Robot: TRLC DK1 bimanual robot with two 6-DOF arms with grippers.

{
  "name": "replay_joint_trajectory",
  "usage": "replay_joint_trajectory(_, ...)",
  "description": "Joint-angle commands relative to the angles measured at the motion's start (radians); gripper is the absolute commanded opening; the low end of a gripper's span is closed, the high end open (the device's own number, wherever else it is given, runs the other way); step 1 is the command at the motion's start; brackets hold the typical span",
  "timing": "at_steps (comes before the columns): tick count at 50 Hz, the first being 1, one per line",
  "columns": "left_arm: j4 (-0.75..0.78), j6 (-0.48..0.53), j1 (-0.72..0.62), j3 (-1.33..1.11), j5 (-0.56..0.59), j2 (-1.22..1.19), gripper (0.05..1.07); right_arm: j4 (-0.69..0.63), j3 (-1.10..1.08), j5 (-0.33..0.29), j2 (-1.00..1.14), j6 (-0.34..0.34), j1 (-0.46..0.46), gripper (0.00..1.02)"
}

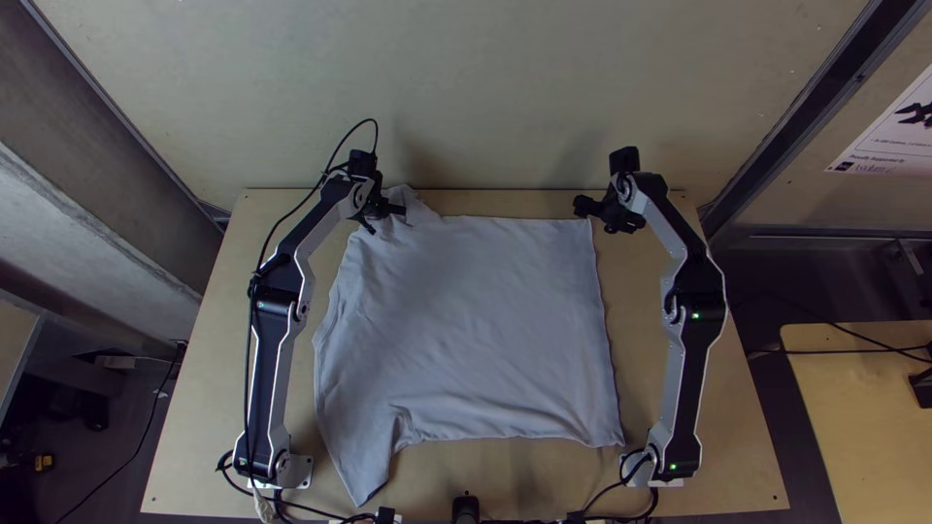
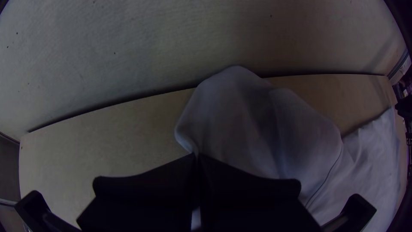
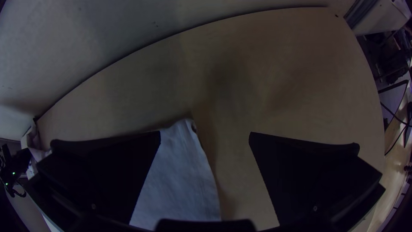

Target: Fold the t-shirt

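Presently the pale grey cloth t-shirt (image 1: 476,320) lay spread on the light wooden table (image 1: 743,437). My black left gripper (image 2: 197,157) pinched its sleeve tightly; the black right gripper (image 3: 205,135), empty, gaped near a corner. Closing too high, I could miss it.

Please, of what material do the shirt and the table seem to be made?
The shirt looks like soft, matt knit fabric, perhaps cotton: it wrinkles finely and drapes. The table seems to be pale wood, perhaps plywood, with a smooth, dull surface.
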Motion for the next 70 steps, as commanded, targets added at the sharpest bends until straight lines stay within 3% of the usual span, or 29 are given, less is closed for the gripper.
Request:
replay_joint_trajectory(1,-0.053,-0.002,0.002,-0.018,-0.009,0.009,0.08,-0.049,0.088,-0.009,0.074,0.023,0.018,0.92)
replay_joint_trajectory(9,-0.064,-0.006,0.002,-0.018,-0.009,0.007,0.08,-0.115,0.189,-0.006,0.160,0.023,0.038,0.92)
replay_joint_trajectory(13,-0.082,-0.002,0.000,-0.018,-0.011,0.006,0.08,-0.115,0.204,-0.003,0.186,0.023,0.049,0.79)
replay_joint_trajectory(24,-0.111,0.007,0.005,-0.023,-0.011,-0.028,0.08,-0.079,0.220,0.035,0.212,-0.009,0.064,0.03)
replay_joint_trajectory(43,-0.095,-0.088,0.051,-0.020,0.017,-0.106,0.08,-0.030,0.226,0.077,0.130,-0.021,0.058,0.02)
replay_joint_trajectory(70,0.137,-0.107,0.079,-0.017,0.071,-0.144,0.08,0.103,0.235,0.078,0.070,-0.023,0.035,0.02)
